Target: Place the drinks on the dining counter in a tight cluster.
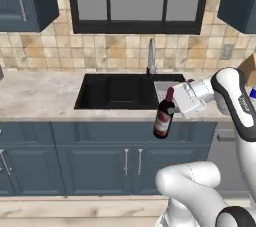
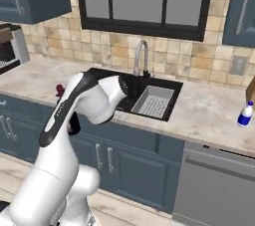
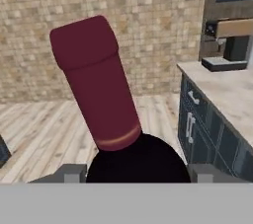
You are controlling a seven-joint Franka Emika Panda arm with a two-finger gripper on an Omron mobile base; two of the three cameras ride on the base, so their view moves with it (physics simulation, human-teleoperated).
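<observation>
Dark glass and a red top mark the wine bottle (image 1: 163, 116), which hangs in the air in front of the blue cabinet doors (image 1: 100, 163), below the edge of the marble bench (image 1: 40, 98) and in front of the right end of the black sink (image 1: 117, 91). It tilts slightly, its top leaning toward the white hand. The pincer (image 1: 172, 102) pinches the bottle high on its shoulder, by the neck; in the hand view the red top (image 3: 96, 82) rises slantwise from the black shoulder, and the two grey fingertips (image 3: 66, 173) stand at either side of it, their lower parts cut off by the picture's bottom edge. In the right base view the arm's own white upper link covers nearly all of the bottle, leaving a sliver of red top (image 2: 60, 90) at its left edge and a dark patch lower down; the pincer itself is hidden there. A grey dish rack (image 2: 154, 101) sits in the sink's right half, in front of a curved tap (image 2: 140, 56). Farther right on the same bench stands the small blue-labelled bottle (image 2: 245, 113) with a blue cap; in the left base view it is cut by the right edge, so little more than a blue scrap shows. A brown shape beside it is also cropped and cannot be made out.
</observation>
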